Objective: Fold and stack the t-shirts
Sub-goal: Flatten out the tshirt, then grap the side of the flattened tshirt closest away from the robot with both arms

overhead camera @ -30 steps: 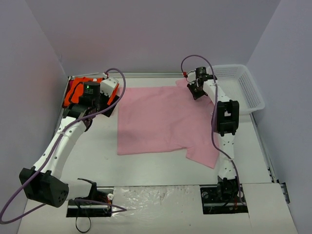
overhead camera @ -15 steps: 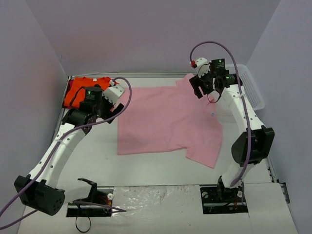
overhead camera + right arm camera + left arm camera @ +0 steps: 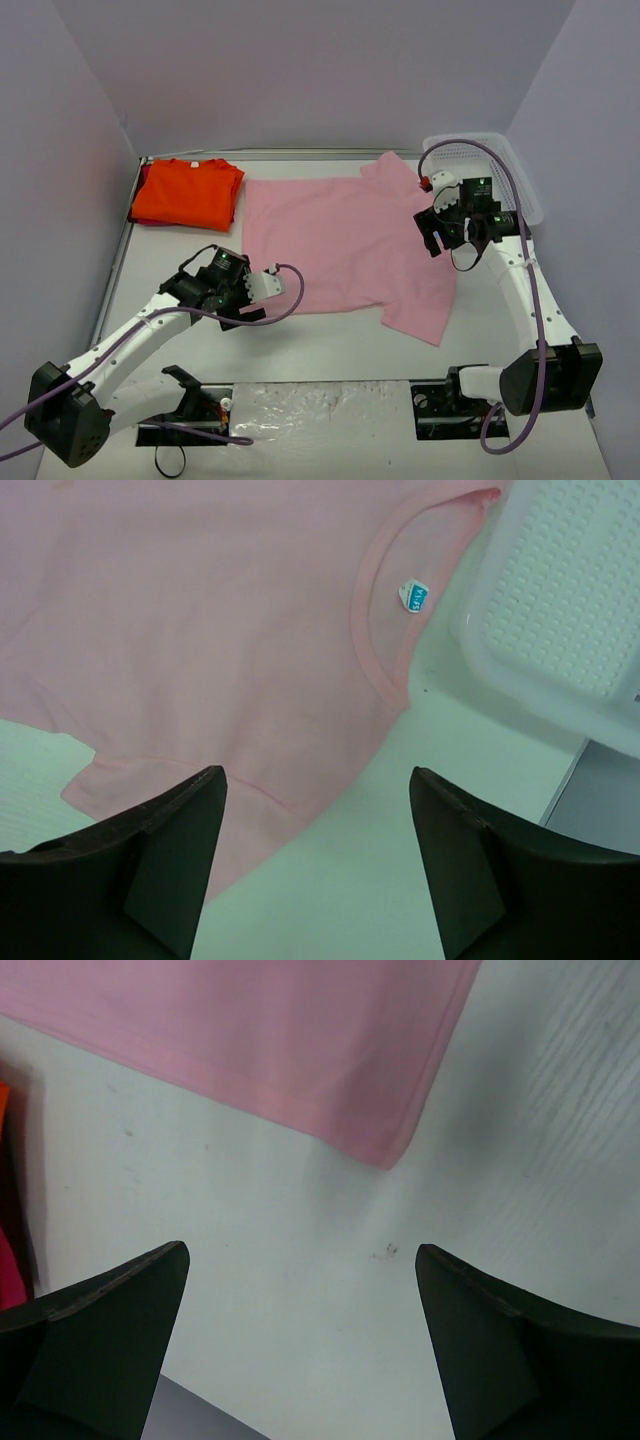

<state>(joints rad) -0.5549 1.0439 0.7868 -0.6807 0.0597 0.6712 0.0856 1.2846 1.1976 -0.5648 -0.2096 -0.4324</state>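
The light pink t-shirt [image 3: 340, 240] lies spread flat in the middle of the table, with its collar and label [image 3: 413, 593] at the right side. The orange t-shirt [image 3: 187, 193] lies folded at the back left corner. My left gripper [image 3: 250, 300] hovers low by the pink shirt's near left corner [image 3: 385, 1145]; it is open, with bare table between its fingers [image 3: 110, 1320]. My right gripper [image 3: 432, 235] hangs over the pink shirt's right edge just below the collar, open and holding nothing [image 3: 315, 780].
A white mesh basket [image 3: 500, 175] stands at the back right, close behind my right gripper and showing in the right wrist view [image 3: 560, 610]. Grey walls close the table at the back and sides. Both arm bases sit at the near edge.
My left arm swung from the orange shirt at the back left down to the pink shirt's near left corner. My right gripper opened, let go of the pink shirt's shoulder and drew back rightward.
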